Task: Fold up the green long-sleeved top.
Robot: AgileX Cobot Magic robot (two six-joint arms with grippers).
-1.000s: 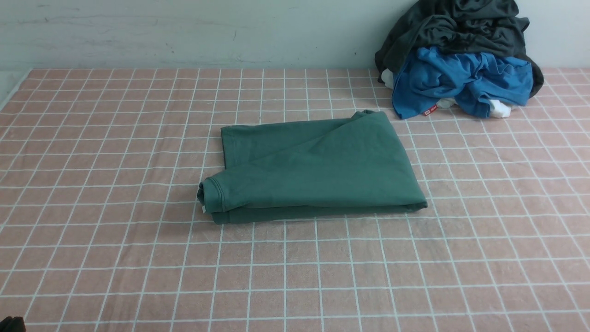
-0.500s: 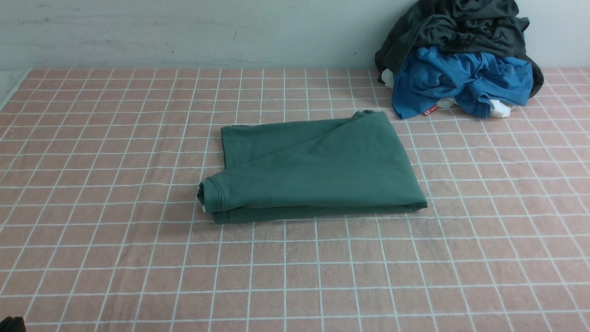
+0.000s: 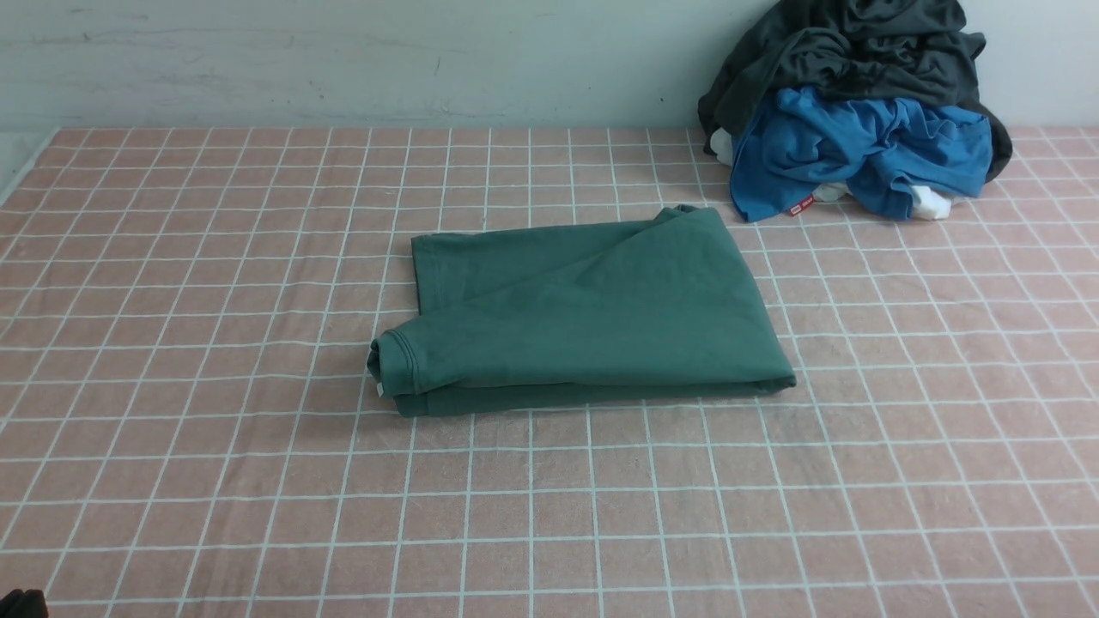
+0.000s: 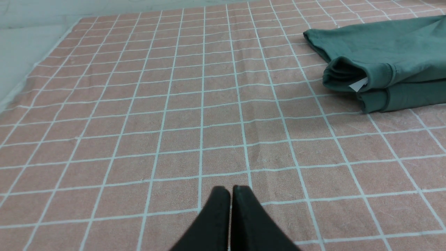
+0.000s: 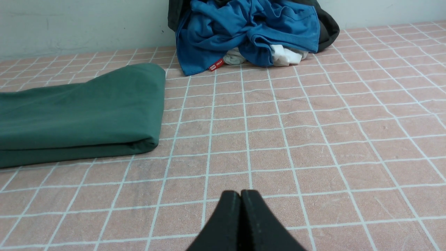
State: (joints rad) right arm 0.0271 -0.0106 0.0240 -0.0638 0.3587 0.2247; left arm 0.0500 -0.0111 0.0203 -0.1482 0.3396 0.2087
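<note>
Two tools pressed together, empty: left tool (image 4: 230, 190), right tool (image 5: 240, 193), both low over the worktop (image 3: 215, 481). Green long-sleeved top (image 3: 584, 313) folded mid-worktop, white label (image 4: 359, 84) peeking out, unreadable. Red tag (image 5: 216, 65) on blue garment (image 3: 859, 146), writing illegible.

1 green top (image 3: 592, 313), 2 tools (image 4: 230, 190).

A plain test bench: pink grid-lined cloth (image 3: 215, 429) against a bare pale wall (image 3: 343, 60), clothes pile (image 3: 859, 112) behind.
</note>
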